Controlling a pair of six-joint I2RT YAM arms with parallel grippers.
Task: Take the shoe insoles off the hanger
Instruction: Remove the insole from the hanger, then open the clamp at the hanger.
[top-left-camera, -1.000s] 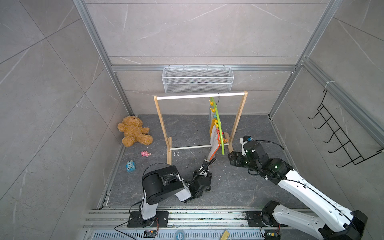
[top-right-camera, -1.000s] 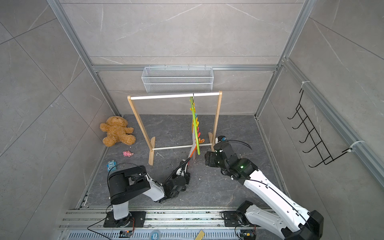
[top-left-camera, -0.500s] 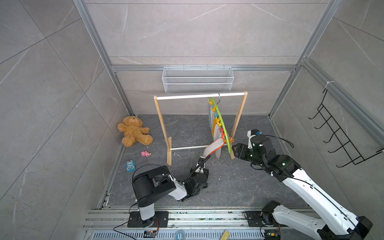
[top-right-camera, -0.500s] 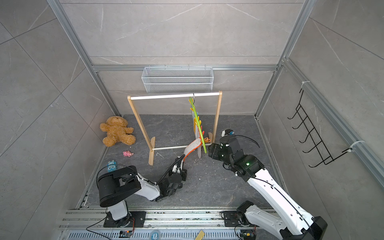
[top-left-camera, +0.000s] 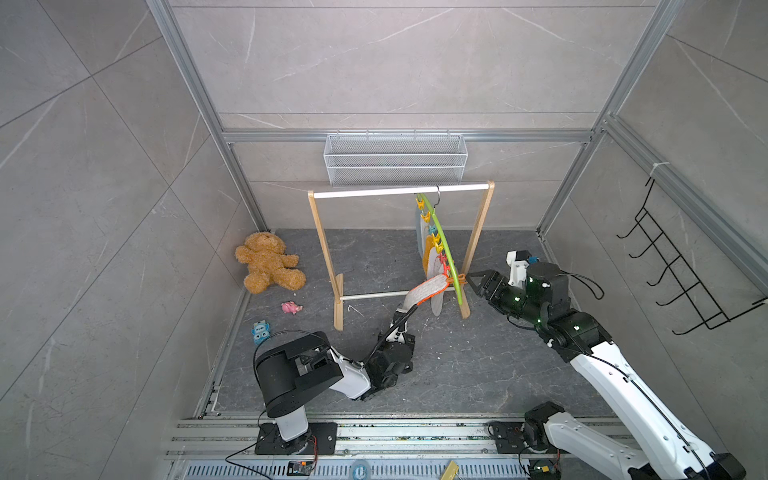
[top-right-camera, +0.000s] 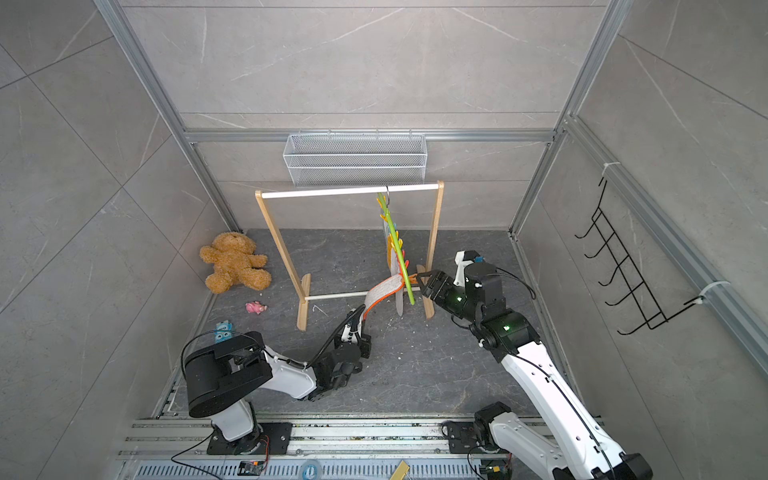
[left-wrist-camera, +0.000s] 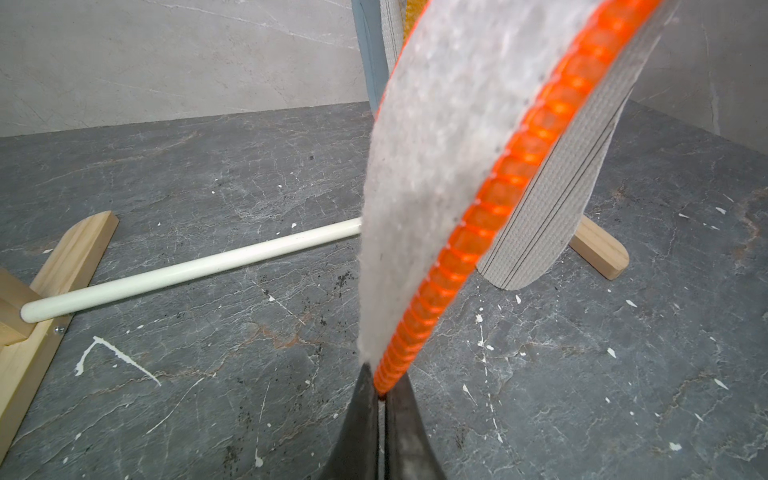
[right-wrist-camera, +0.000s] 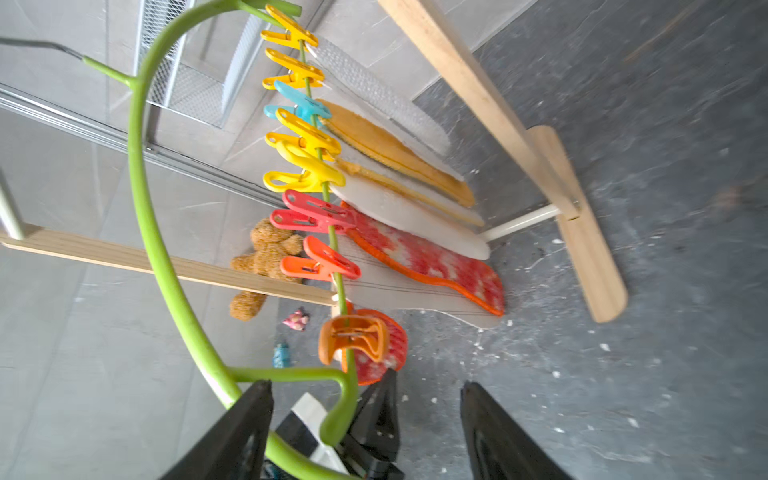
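The lime-green hanger (top-left-camera: 440, 237) (top-right-camera: 397, 245) (right-wrist-camera: 141, 166) hangs tilted from the rack's white rail, with several shoe insoles (right-wrist-camera: 407, 216) clipped along it. My left gripper (top-left-camera: 402, 318) (top-right-camera: 360, 312) (left-wrist-camera: 382, 395) is low on the floor, shut on the toe of the grey insole with orange rim (top-left-camera: 428, 291) (top-right-camera: 384, 291) (left-wrist-camera: 436, 166). That insole stretches up to the orange clip (right-wrist-camera: 353, 336) at the hanger's lower end. My right gripper (top-left-camera: 471, 277) (top-right-camera: 422, 276) (right-wrist-camera: 365, 415) is open, and the hanger's green lower end lies just ahead of its fingers.
The wooden rack (top-left-camera: 482, 224) stands mid-floor, its foot beside my right gripper. A pale striped insole (left-wrist-camera: 552, 208) hangs just behind the held one. A teddy bear (top-left-camera: 268, 268), a pink toy (top-left-camera: 291, 307) and a blue toy (top-left-camera: 260, 330) lie at the left. A wire basket (top-left-camera: 395, 160) and black hooks (top-left-camera: 681, 266) are on the walls.
My left gripper has pulled the grey insole out to the left, so it now stretches away from the hanger. My right gripper has moved up and back to the hanger's lower end.
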